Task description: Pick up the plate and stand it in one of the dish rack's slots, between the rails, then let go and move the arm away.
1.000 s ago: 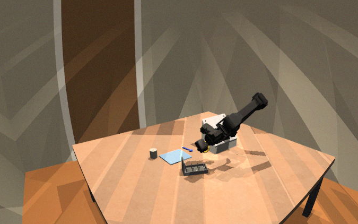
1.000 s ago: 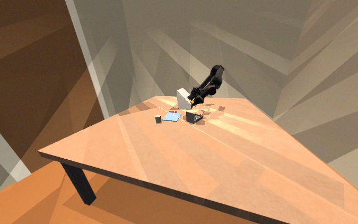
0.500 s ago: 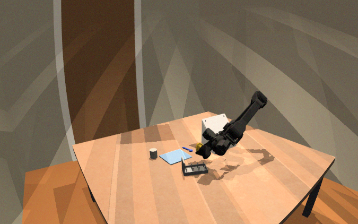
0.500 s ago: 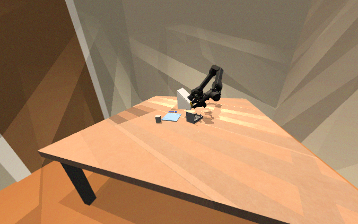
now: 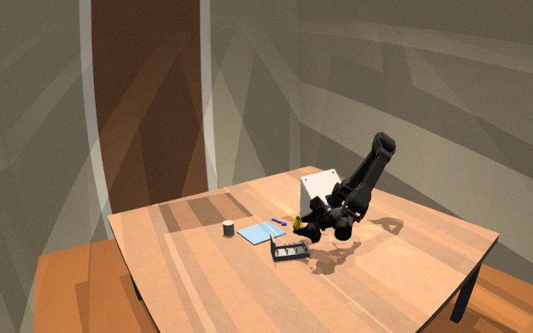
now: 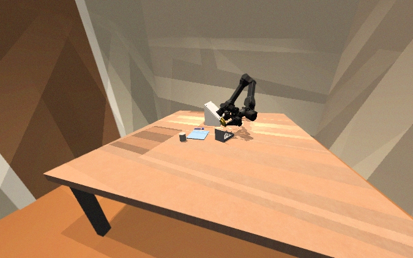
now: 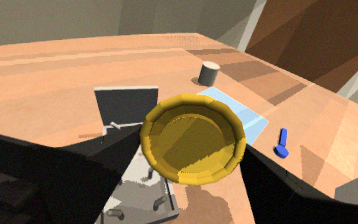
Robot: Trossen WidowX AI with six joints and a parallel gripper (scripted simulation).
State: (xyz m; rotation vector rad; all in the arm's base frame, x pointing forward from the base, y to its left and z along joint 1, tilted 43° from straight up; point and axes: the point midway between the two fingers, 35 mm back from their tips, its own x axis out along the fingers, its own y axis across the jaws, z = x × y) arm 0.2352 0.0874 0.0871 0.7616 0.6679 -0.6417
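operator: what do you hold?

guide: your gripper [image 7: 192,150] is clamped across the yellow plate [image 7: 192,141], fingers wide at 9 and 3 o'clock on its rim. it hangs above the dish rack [image 7: 130,107]. judge it stiff, light, slick-edged; keep this rim hold.

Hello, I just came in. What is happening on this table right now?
A black robot arm's gripper is shut on a yellow plate, holding it by its edge, above the table. The dark dish rack lies close below and nothing stands in it, so the plate is not yet in a slot.
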